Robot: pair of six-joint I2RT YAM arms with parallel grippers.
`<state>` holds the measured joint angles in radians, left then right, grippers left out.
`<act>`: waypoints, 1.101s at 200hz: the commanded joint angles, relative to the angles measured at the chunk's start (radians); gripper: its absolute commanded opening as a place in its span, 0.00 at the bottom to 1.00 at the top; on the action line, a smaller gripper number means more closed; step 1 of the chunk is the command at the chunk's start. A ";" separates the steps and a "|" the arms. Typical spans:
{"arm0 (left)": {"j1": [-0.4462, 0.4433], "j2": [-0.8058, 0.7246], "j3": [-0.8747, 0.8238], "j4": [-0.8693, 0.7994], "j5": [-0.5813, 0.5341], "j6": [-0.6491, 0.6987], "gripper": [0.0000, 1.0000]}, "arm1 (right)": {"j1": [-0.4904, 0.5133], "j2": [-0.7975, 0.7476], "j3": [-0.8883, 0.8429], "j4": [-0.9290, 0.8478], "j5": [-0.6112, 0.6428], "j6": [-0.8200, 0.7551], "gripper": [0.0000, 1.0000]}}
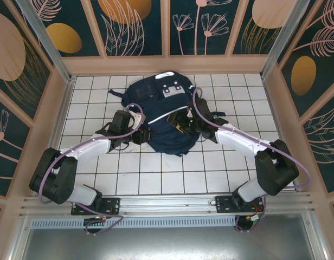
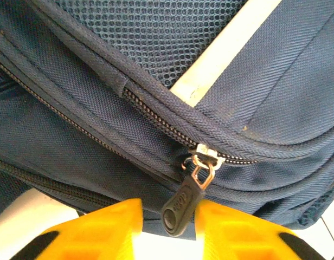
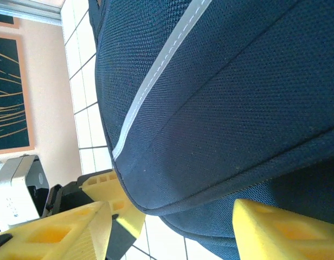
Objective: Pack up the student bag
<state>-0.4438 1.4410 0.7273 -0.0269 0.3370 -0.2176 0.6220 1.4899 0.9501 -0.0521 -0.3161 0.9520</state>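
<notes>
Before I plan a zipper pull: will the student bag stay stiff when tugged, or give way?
Probably floppy: the student bag lies slumped and creased, so its fabric would likely bunch. Tugging the zipper tab at the left gripper may drag the whole bag. Rolling seems unlikely, since it lies flat.

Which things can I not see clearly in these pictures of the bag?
- Contents of the large dark navy fabric backpack: every view, its fabric covers them.
- Grip of the left tool on the black zipper pull: left wrist view, bottom edge cuts the fingers.
- Lettering on that pull: too small.
</notes>
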 commanded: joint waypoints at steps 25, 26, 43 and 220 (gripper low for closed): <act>0.005 -0.013 0.007 0.017 -0.019 0.008 0.08 | 0.013 0.028 0.050 0.000 -0.008 0.003 0.58; 0.005 -0.014 0.008 0.013 -0.018 0.006 0.07 | 0.013 0.029 0.051 0.001 -0.008 0.003 0.58; 0.005 -0.037 0.020 -0.025 -0.023 -0.028 0.00 | 0.018 0.051 0.064 0.004 -0.019 0.003 0.52; -0.178 -0.143 0.011 0.026 0.033 -0.196 0.00 | 0.047 0.194 0.152 0.109 0.000 0.074 0.11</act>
<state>-0.5671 1.3003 0.7265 -0.1078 0.2756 -0.3870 0.6415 1.6806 1.0954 -0.0177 -0.3088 1.0279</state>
